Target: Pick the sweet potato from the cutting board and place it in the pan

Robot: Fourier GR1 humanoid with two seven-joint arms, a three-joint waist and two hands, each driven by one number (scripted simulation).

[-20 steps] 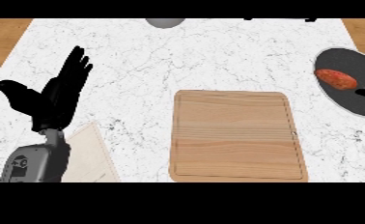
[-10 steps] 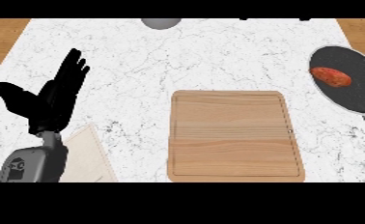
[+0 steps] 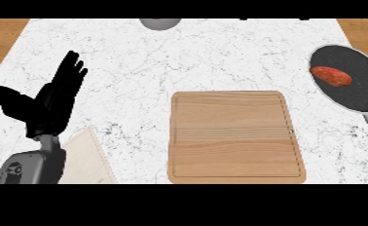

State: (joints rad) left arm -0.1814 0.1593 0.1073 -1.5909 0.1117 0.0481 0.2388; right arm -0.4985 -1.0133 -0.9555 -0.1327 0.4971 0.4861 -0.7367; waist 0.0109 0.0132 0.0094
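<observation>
My left hand (image 3: 50, 103) rests with fingers spread apart, the sweet potato (image 3: 331, 75) lying in the pan (image 3: 354, 96).

Left robot hand (image 3: 52, 104) rests open at left edge, fingers up.

Sweet potato (image 3: 331, 75): lies inside the pan (image 3: 352, 98), at the right edge.
Cutting board (image 3: 235, 135): bare wood, at centre, apart from the pan.
Left hand (image 3: 49, 104): at the left, resting open, fingers up.
Counter (image 3: 201, 54): white marble.
Grey object (image 3: 160, 23): at the far edge, cut off.
Pale panel (image 3: 86, 159): beside the left forearm.
</observation>
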